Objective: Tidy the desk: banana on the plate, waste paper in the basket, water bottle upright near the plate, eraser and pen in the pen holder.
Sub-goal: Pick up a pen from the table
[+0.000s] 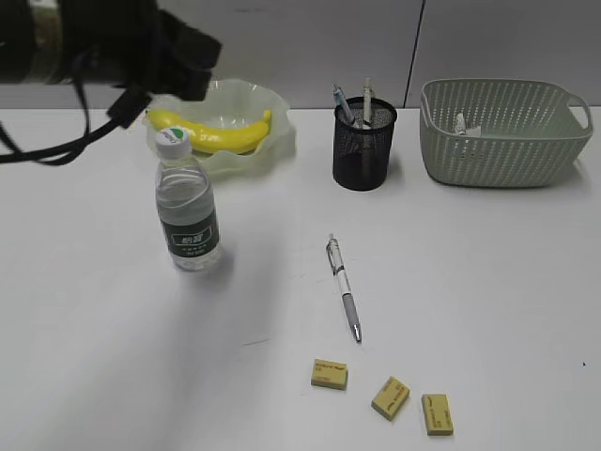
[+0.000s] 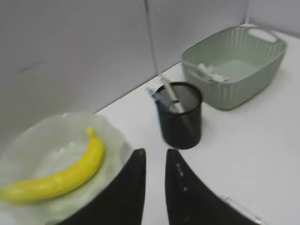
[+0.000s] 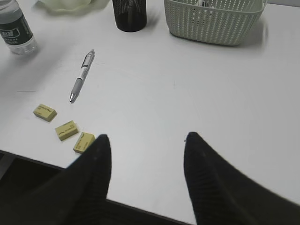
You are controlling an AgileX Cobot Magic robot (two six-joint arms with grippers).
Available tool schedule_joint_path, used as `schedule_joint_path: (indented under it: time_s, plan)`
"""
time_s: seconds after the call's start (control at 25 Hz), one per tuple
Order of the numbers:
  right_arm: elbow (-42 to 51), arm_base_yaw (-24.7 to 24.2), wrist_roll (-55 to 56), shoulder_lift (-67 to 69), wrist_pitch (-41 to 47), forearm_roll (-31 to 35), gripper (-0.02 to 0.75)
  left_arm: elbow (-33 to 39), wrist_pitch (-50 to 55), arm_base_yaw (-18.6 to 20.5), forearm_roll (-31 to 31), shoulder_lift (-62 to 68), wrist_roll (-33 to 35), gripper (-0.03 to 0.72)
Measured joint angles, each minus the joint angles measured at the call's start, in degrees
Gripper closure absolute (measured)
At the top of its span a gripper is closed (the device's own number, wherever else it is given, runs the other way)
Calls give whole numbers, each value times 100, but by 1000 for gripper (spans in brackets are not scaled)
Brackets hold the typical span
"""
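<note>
The yellow banana (image 1: 211, 133) lies on the pale green plate (image 1: 274, 105); it also shows in the left wrist view (image 2: 65, 176). The water bottle (image 1: 188, 202) stands upright just in front of the plate. A pen (image 1: 344, 287) lies on the table, with three yellow erasers (image 1: 330, 373) near the front edge. The black mesh pen holder (image 1: 364, 143) holds two pens. Waste paper (image 1: 460, 124) lies in the green basket (image 1: 502, 136). My left gripper (image 2: 155, 152) hangs near the plate, nearly closed and empty. My right gripper (image 3: 146, 140) is open and empty over the front edge, right of the erasers (image 3: 66, 130).
The left arm (image 1: 113, 42) with its cables hangs over the table's back left corner, above the bottle and plate. The table's front edge (image 3: 140, 206) lies directly under the right gripper. A grey wall stands behind the plate, holder and basket.
</note>
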Motion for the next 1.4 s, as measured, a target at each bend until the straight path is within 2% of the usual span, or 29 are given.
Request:
schedule_joint_path:
  time_s: [0.12, 0.28, 0.4, 0.48, 0.52, 0.56, 0.64, 0.72, 0.84, 0.96, 1.12, 1.28, 1.4]
  plan:
    - [0, 0, 0, 0, 0, 0, 335, 845, 549, 131, -2, -647, 69, 578]
    - [0, 0, 0, 0, 0, 0, 335, 1952, 723, 564, -2, -1474, 192, 578]
    - [0, 0, 0, 0, 0, 0, 335, 2562, 1085, 894, -40, -1819, 717, 578]
    - [0, 0, 2, 0, 0, 0, 335, 2748, 1668, 950, -128, -1933, 1038, 579]
    - [0, 0, 2, 0, 0, 0, 335, 2771, 1876, 952, -445, -1988, 1379, 579]
    - [0, 0, 2, 0, 0, 0, 335, 2776, 2120, 952, -940, -2033, 1989, 579]
    - [0, 0, 7, 0, 0, -6, 335, 2720, 2784, 934, -2149, -2063, 3379, 579]
    - [0, 0, 7, 0, 0, -6, 335, 2460, 3702, 919, -3660, -2063, 4344, 579]
    - [0, 0, 7, 0, 0, -6, 335, 2097, 4811, 919, -5394, -2280, 5237, 579]
    - [0, 0, 7, 0, -5, -6, 343, 2060, 4953, 919, -6915, -3117, 6263, 576]
    - [0, 0, 7, 0, -5, -6, 379, 2020, 5158, 919, -8271, -4826, 7610, 522]
    - [0, 0, 7, 0, -5, 0, 419, 2021, 6117, 919, -9310, -6184, 8719, 371]
    - [0, 0, 12, 0, -5, 0, 429, 2021, 6880, 919, -9699, -6909, 8922, 241]
